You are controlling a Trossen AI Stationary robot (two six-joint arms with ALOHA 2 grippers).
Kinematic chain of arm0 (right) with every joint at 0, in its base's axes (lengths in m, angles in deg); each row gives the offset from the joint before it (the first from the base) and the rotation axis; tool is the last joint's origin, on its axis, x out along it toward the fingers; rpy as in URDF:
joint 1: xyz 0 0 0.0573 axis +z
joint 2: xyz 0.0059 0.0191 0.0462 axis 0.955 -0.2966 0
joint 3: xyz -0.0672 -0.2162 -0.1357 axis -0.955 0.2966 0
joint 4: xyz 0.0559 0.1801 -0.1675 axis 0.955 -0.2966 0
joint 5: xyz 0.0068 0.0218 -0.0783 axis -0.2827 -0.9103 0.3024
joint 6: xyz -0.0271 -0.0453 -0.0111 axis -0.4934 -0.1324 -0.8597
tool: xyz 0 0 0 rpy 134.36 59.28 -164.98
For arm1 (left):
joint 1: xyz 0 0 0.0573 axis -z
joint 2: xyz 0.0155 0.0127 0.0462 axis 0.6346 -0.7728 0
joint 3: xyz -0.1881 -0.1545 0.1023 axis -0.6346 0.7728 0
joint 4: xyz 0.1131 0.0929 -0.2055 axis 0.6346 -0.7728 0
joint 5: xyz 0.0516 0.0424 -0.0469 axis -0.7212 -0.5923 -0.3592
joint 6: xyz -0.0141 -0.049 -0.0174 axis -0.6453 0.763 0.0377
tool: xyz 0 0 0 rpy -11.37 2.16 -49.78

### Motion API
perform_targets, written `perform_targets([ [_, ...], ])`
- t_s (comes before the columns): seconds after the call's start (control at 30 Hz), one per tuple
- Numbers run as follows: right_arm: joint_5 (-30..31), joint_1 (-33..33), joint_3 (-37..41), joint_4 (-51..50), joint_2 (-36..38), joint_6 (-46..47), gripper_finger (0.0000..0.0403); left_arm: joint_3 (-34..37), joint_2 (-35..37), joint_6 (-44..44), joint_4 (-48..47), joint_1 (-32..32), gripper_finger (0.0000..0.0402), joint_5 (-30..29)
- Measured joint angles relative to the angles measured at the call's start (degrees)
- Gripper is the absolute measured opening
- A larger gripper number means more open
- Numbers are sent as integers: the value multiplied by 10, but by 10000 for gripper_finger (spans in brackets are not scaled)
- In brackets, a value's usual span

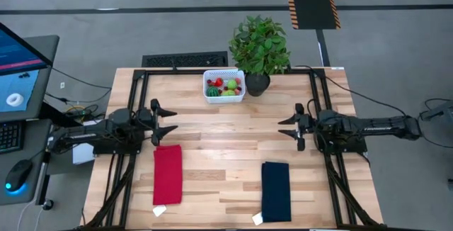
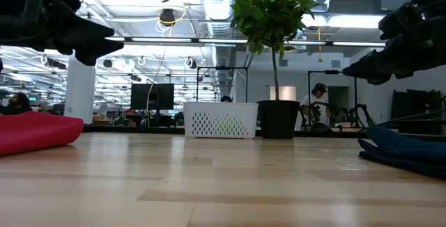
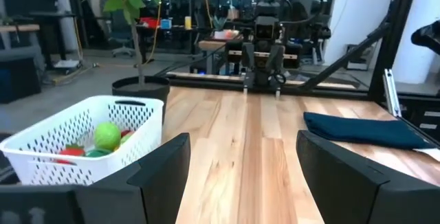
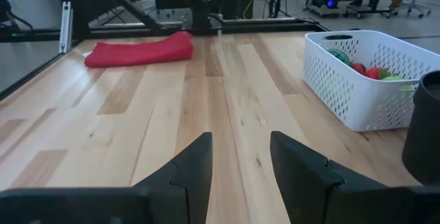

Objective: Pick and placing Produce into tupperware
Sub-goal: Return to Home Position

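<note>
The white mesh-walled tupperware stands at the table's far middle, next to a potted plant. The produce lies inside it: red, green and dark-green pieces, also seen in the left wrist view and the right wrist view. My left gripper hovers open over the table's left side, pointing level toward the middle. My right gripper hovers open over the right side, facing it. Neither has anything between its fingers.
A potted plant in a black pot stands just right of the basket. A folded red cloth lies near the front left, a folded navy cloth near the front right. Bare wood lies between the grippers.
</note>
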Motion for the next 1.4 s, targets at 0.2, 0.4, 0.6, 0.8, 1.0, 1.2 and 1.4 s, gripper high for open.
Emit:
perform_targets([
  [0.2, 0, 0, 0, 0, 0, 0, 169, 0, -3, 21, -1, 1, 257, -14],
  [0.4, 0, 0, 0, 0, 0, 0, 169, 0, -3, 6, -1, 1, 257, -14],
  [0.6, 0, 0, 0, -1, 0, 0, 169, 0, -3, 3, -2, 1, 257, -15],
  [0.8, 0, 0, 0, -1, 0, 0, 169, 0, -3, 3, -1, 1, 257, -15],
  [1.0, 0, 0, 0, -1, 0, 0, 169, 0, -3, 3, -1, 1, 257, -15],
  [1.2, 0, 0, 0, -1, 0, 0, 169, 0, -3, -3, -1, 1, 257, -15],
  [1.4, 0, 0, 0, -1, 0, 0, 169, 0, -3, 5, -1, 1, 257, -15],
])
